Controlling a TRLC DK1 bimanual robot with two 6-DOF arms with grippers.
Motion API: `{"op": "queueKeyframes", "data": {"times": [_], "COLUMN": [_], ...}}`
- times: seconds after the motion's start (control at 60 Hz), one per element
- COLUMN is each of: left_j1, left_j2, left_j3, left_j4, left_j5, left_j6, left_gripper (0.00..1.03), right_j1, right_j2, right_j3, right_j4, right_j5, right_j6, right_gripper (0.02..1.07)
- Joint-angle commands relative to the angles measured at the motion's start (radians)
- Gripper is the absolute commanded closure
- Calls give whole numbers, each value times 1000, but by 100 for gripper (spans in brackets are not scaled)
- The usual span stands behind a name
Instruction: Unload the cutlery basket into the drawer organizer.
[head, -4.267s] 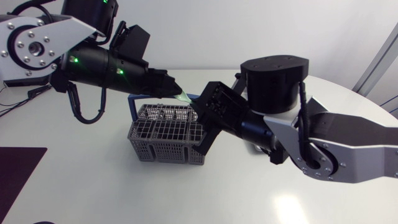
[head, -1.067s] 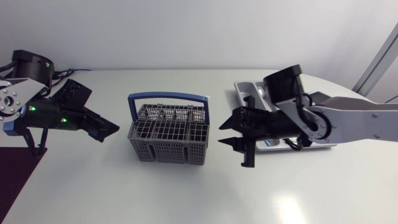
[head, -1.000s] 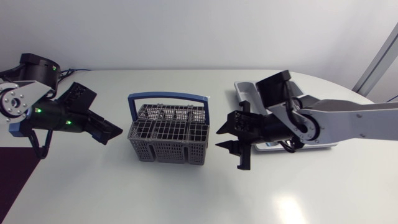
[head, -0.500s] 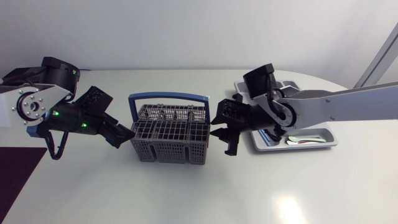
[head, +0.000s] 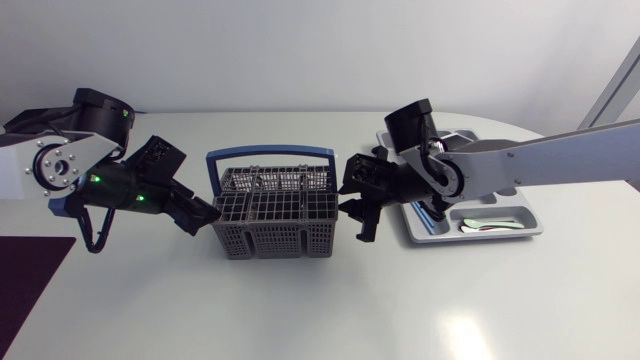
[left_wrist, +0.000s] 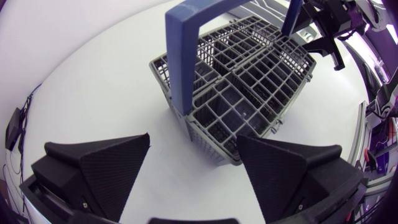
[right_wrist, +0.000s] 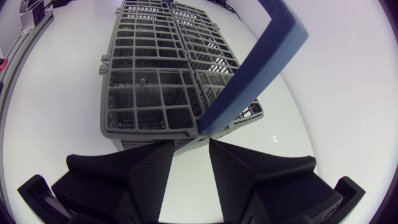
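- Two arms over the table (head: 300, 310), the left arm (head: 60, 165) and the right arm (head: 520, 165), with one end effector each.
- One cutlery basket (head: 270, 215), a grey grid standing upright with one blue handle (head: 270, 156) arching over it. It sits right between the two end effectors.
- Left end effector (left_wrist: 193, 140): the fingers (left_wrist: 102, 165) are spread wide apart with nothing between them. A corner of the basket is straight ahead of it and very close, but I can't tell if they touch.
- Right end effector (right_wrist: 189, 144): the fingers (right_wrist: 152, 174) are almost together with just a narrow slot between them, and they aren't pinching anything. The foot of the blue handle is just ahead of that slot.
- One drawer organizer (head: 470, 237), behind the right end effector and partly under that arm. I can make out several pieces of cutlery (head: 488, 225) lying in it. The arm hides the rest, so no proper count.
- Two green lights (head: 95, 180) glowing on the left arm.
- Compared with about a second ago, both end effectors were already close to the basket and have only edged in on it from either side. In the last half second they only crept a bit nearer. The basket itself hasn't budged.
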Motion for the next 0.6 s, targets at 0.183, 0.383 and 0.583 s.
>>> {"op": "queueKeyframes", "data": {"times": [0.183, 0.383, 0.583], "left_j1": [83, 201, 235], "left_j2": [-12, -93, -194], "left_j3": [32, 10, -33], "left_j4": [-14, -41, -41], "left_j5": [10, 65, 82], "left_j6": [8, 43, 46], "left_gripper": [5, 5, 5], "right_j1": [11, -34, -84], "right_j2": [-34, -181, -333], "right_j3": [-33, -122, -218], "right_j4": [10, 5, 4], "right_j5": [19, 33, 64], "right_j6": [26, 27, 52], "right_gripper": [53, 34, 6]}}
